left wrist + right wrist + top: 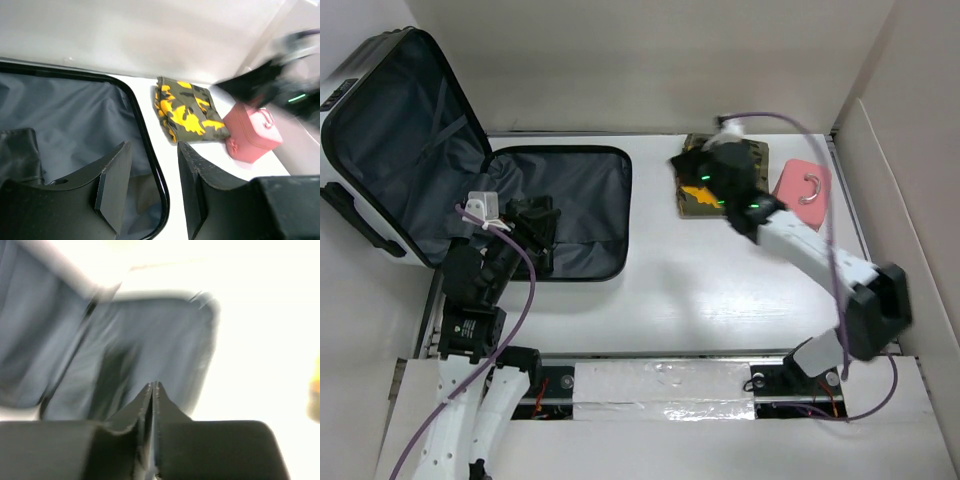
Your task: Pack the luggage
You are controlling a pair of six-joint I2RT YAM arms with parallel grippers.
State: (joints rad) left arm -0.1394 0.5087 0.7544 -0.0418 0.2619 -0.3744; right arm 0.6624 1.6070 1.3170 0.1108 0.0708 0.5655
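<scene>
The luggage (575, 160) lies open at the left, its lid standing up and its dark lining showing; its black rim also shows in the left wrist view (145, 140) and, blurred, in the right wrist view (150, 340). A black pouch (535, 235) lies inside it. My left gripper (535, 222) is open and empty over the luggage's lower half, near the rim (152, 187). My right gripper (692, 165) is shut and empty (155, 387), above the folded camouflage garment (715, 195) at the back right. The garment also shows in the left wrist view (187, 112).
A small pink case (802, 190) with a handle lies right of the garment, also in the left wrist view (252, 135). White walls enclose the table at the back and right. A foil-covered strip (660, 385) runs along the near edge.
</scene>
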